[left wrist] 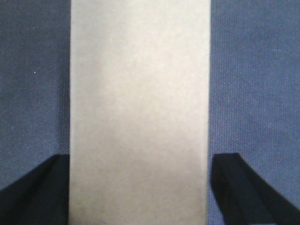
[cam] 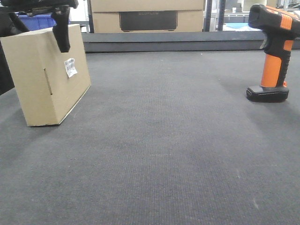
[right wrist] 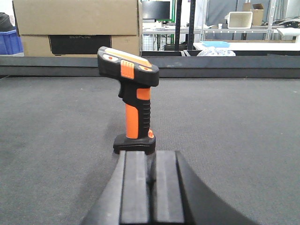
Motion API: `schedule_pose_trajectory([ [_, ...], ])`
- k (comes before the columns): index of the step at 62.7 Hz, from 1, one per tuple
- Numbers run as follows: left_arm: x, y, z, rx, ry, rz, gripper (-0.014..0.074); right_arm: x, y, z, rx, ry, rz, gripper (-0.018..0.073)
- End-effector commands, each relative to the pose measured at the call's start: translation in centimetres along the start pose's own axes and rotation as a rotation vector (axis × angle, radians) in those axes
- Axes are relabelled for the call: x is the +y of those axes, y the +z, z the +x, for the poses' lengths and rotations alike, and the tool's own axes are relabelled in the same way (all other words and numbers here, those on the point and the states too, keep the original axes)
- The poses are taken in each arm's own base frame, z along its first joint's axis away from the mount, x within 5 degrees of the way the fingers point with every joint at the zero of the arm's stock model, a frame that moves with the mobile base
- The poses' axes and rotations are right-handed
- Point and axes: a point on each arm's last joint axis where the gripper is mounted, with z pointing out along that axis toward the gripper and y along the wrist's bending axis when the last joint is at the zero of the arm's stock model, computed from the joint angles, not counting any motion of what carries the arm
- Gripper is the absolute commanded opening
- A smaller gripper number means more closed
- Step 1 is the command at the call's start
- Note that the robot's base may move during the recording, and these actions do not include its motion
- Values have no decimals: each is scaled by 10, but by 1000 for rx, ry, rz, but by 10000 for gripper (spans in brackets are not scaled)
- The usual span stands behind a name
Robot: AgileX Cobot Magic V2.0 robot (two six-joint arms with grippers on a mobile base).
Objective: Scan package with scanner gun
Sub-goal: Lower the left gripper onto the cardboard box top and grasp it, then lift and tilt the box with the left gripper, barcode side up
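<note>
Two task items on one dark grey mat (cam: 164, 150).

Item 1: package (cam: 49, 82), brown cardboard, standing on edge at the mat's left. A white barcode label (cam: 70, 67) is on its broad face. The left gripper (left wrist: 140, 157) is directly above it and spread wide, with a black finger (left wrist: 234, 187) on each side of the narrow top face. A thin strip of mat shows beside one finger; contact on the other side cannot be judged. The front view shows a single finger overlapping the upper face.

Item 2: scanner gun (right wrist: 135, 110), upright on its base at far right, just beyond the right gripper (right wrist: 150, 157), whose pads are pressed together and empty. That gripper appears only in its own wrist view, and the label only in the front view.

Background: larger cardboard box (right wrist: 75, 18) with a dark panel.
</note>
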Motion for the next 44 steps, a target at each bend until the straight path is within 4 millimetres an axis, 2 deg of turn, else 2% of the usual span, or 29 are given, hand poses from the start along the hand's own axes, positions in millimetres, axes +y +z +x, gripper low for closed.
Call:
schedule_pose_trajectory([
  [1,-2,-5,-1,-13,-7,7,317,0,0,-2,-18,2,2,-162],
  [12,-2,-5,-4,-44,-3,10,-111,0,0,-2,-18,2,2,-162],
  [21,-9,-20,-10,-58,-36,81,-111,0,0,-2,-18,2,2,-162],
  [31,-40,-44,-14,-77,-83,287,-111,0,0,-2,-18,2,2,-162],
  [44,-78,-40,-5,-75,-140,390,-111,0,0,-2,-18,2,2,-162],
])
